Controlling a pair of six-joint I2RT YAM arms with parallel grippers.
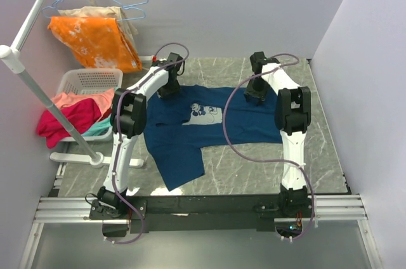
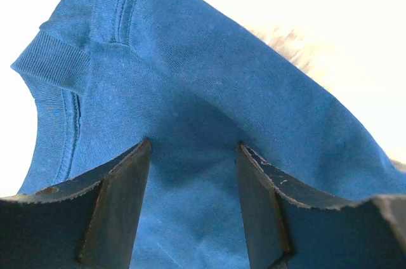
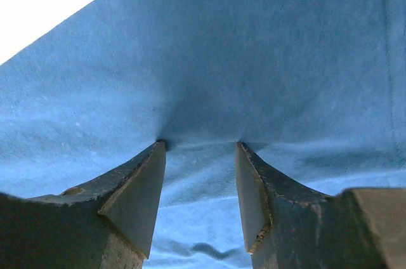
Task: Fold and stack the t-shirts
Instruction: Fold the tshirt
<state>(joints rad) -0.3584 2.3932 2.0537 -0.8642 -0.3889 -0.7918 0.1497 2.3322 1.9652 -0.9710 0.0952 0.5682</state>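
A navy blue t-shirt (image 1: 190, 136) with a pale cartoon print (image 1: 204, 113) lies spread on the marble table, one part reaching toward the near edge. My left gripper (image 1: 169, 91) is at its far left edge. In the left wrist view it (image 2: 193, 145) is open, its tips pressed onto the cloth (image 2: 190, 78) near the ribbed collar (image 2: 51, 59). My right gripper (image 1: 256, 99) is at the far right edge. In the right wrist view it (image 3: 200, 144) is open, tips down on the blue cloth (image 3: 209, 59), with cloth between the jaws.
A white laundry basket (image 1: 89, 80) with pink, red and teal clothes (image 1: 70, 113) stands at the left. An orange garment (image 1: 95, 40) hangs on a rack with a white pole (image 1: 32, 85). Walls close in at the back and right.
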